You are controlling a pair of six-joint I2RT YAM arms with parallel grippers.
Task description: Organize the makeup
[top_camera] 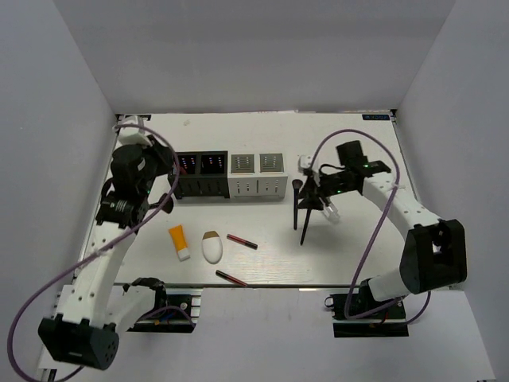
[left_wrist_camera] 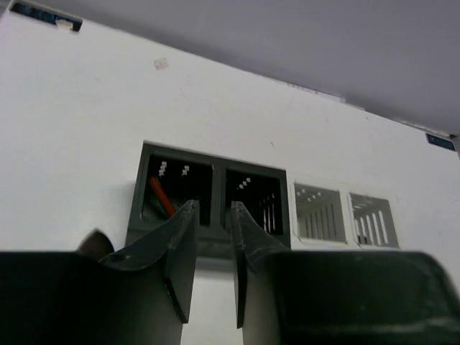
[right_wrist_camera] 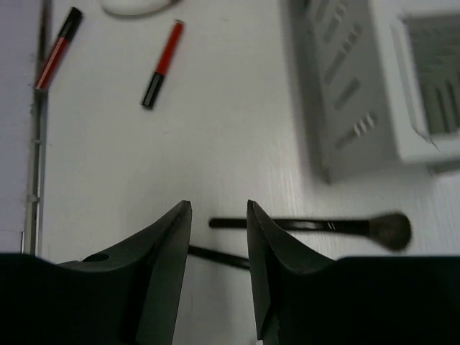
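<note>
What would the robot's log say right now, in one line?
left gripper slightly open, empty, facing black organizer | right gripper open near brush | orange tube on table

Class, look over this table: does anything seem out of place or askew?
Nothing spilled. One dark-red stick lies askew right at the table's near edge, and two black brushes lie loose beside the grey-white organizer rather than in it.
</note>
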